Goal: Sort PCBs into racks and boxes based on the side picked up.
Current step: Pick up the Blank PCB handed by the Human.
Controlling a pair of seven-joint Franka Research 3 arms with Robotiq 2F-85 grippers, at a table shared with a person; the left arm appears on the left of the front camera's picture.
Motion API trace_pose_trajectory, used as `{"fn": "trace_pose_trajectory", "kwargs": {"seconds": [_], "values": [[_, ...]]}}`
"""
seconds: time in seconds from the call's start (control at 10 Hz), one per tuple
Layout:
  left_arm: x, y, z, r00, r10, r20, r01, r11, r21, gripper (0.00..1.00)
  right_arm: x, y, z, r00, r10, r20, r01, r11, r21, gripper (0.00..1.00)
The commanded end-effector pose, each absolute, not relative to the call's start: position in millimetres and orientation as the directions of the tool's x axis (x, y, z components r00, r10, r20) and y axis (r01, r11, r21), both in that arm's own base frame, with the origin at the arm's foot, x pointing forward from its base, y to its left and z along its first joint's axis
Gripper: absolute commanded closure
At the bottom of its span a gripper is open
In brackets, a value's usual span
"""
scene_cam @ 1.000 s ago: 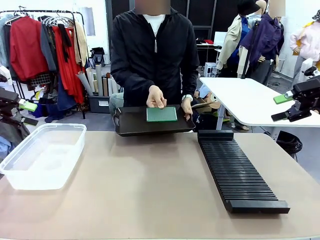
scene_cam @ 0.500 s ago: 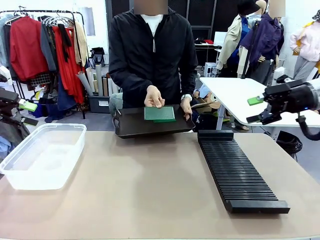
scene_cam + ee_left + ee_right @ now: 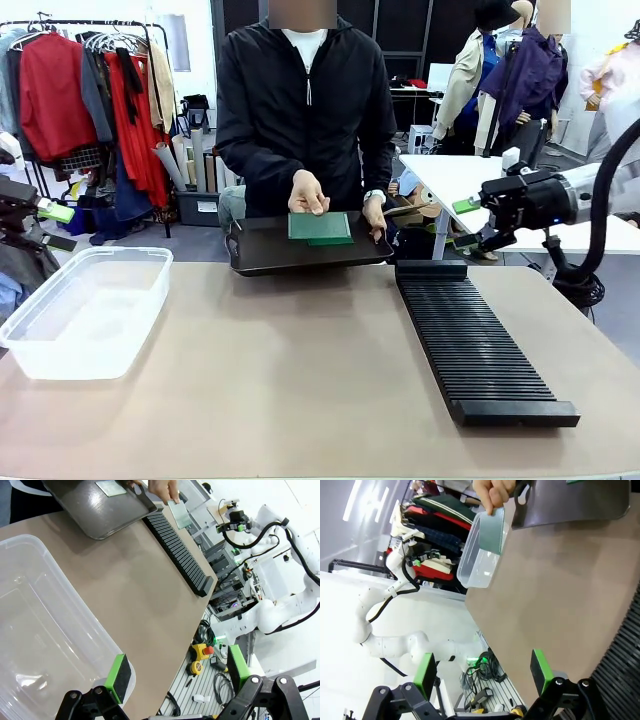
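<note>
Fingers (image 3: 466, 206) of right gripper (image 3: 467, 224) spread; person's hand (image 3: 374, 214) between them and PCBs (image 3: 320, 227).

Right gripper (image 3: 466, 223) hovers sideways, jaws wide apart.

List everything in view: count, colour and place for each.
PCB on tray: one, green, clear of the person's hands.
Held PCB: one, grey-green, upright in one of the person's hands in front of the tray's middle.
Tray: one, dark, at the table's far edge.
Rack: one, black, on the table's right side.
Tub: one, clear, on the table's left side.
Table: one, tan.
Hanging clothes: several, red, grey and beige, far left background.
Person's hands: two, one holding up a PCB in front of the tray, the other at the tray's end.
Left gripper: one, black with green pads, open, over the tub's rim.
Right gripper: one, same colours, open, in the air beyond the rack's far end.
</note>
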State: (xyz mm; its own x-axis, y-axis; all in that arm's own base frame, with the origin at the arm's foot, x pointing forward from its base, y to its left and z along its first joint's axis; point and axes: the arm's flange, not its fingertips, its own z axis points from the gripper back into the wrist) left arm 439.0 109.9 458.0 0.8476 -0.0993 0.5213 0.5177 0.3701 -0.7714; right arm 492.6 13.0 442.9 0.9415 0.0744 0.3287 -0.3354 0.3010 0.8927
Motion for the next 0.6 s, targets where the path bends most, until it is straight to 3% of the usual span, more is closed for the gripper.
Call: {"fn": "trace_pose_trajectory", "kwargs": {"seconds": [0.0, 0.5], "values": [[437.9, 109.9, 460.1, 0.852, -0.093, 0.515, 0.51, 0.366, -0.778, 0.0, 510.9, 26.5, 443.0, 0.947, 0.052, 0.316, -0.318, 0.274, 0.908, 0.0], [437.9, 109.9, 460.1, 0.852, -0.093, 0.515, 0.51, 0.366, -0.778, 0.0, 549.4, 58.0, 429.5, 0.956, 0.087, 0.281, -0.294, 0.226, 0.929, 0.0]]}}
